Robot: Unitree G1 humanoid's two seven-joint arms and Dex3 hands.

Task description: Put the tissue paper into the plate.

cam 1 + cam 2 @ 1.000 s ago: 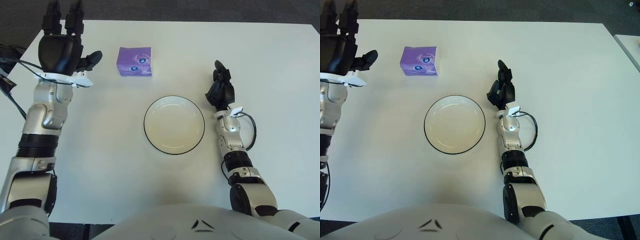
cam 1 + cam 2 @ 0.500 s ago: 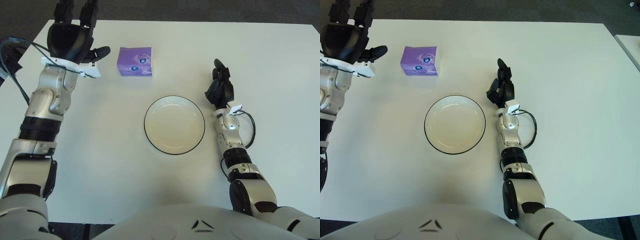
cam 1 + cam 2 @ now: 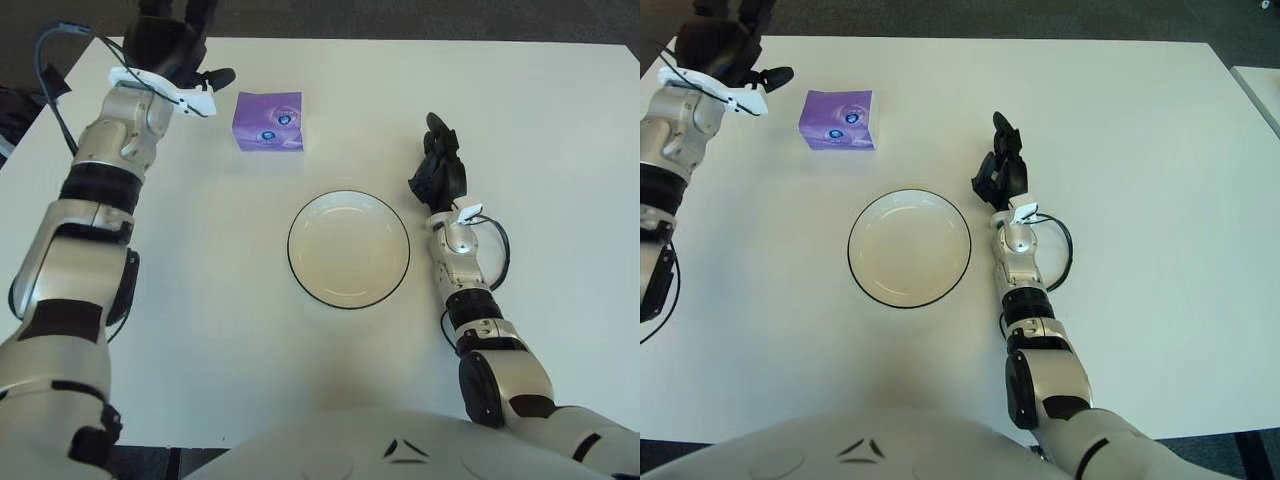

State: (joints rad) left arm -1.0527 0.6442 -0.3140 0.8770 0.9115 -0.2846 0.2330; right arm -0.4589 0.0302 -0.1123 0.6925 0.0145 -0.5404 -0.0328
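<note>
At the far-left corner of the bench (image 3: 200, 330), the left hand (image 3: 170, 45) has moved away from the robot since the earlier frames and now sits partly cut off by the top edge of the view. Thumb pts right, toward the tissue pack (image 3: 268, 121); other fingers are out of frame, so whether they're spread or curled: cannot tell. No contact w/ the pack, which lies just right of the left hand and slightly nearer the robot, flat on the bench. Pack position unchanged vs. earlier frames.

Right hand (image 3: 1000, 172) rests on the bench just right of the plate (image 3: 909, 249), fingers relaxed and loosely together, holding nothing. Posn approx. same as before, shifted only slightly.

Plate sits nearer the robot than the pack, apart from it, between the two arms. Plate interior holds nothing.

Count: 1 tissue pack, 1 plate, 2 hands, 1 bench.
</note>
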